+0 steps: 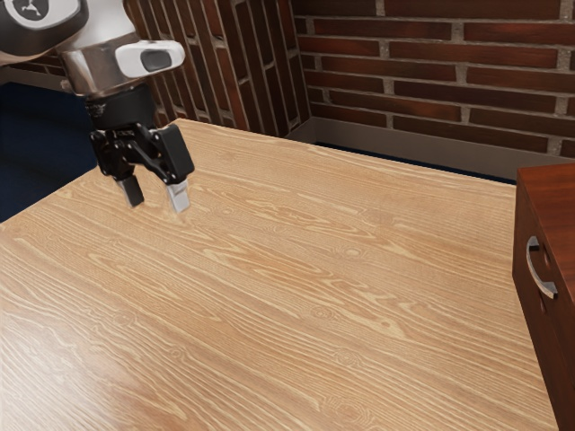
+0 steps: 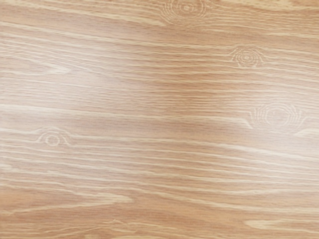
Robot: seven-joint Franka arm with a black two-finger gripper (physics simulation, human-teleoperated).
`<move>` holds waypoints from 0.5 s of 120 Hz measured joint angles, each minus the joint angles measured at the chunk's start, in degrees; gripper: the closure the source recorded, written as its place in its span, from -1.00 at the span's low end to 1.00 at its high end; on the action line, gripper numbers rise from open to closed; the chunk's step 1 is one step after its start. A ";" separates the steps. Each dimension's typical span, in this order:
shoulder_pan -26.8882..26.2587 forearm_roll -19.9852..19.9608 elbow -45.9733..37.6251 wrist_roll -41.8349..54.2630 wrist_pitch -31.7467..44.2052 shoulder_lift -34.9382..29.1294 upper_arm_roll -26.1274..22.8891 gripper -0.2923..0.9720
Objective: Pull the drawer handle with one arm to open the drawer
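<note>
Pale wood-grain table (image 1: pixel 314 296), with a black gripper (image 1: pixel 158 201) hanging just above it and well apart from the drawer unit (image 1: pixel 550 224).

In the exterior view, the white arm comes in from the upper left. Its two fingers point down, spread apart, with nothing between them. The dark reddish-brown drawer unit stands at the exterior view's right edge. A curved silver handle (image 1: pixel 540 268) sits upright on the face turned toward the arm. A red brick wall (image 1: pixel 431 63) runs behind the table. The wrist view looks straight down on bare table grain (image 2: pixel 159 119).
</note>
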 joint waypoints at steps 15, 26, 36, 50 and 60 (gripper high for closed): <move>2.61 -0.15 -0.04 0.61 5.56 0.05 0.09 -0.50; 4.17 -0.27 -0.05 0.86 8.20 0.52 0.19 -0.50; 5.94 -0.72 -0.12 -0.71 10.18 0.70 -0.21 -0.50; 8.32 -3.74 -1.23 -6.17 12.27 1.55 -0.53 -0.50; 9.10 -6.73 -1.51 -11.16 14.39 3.45 -1.04 -0.50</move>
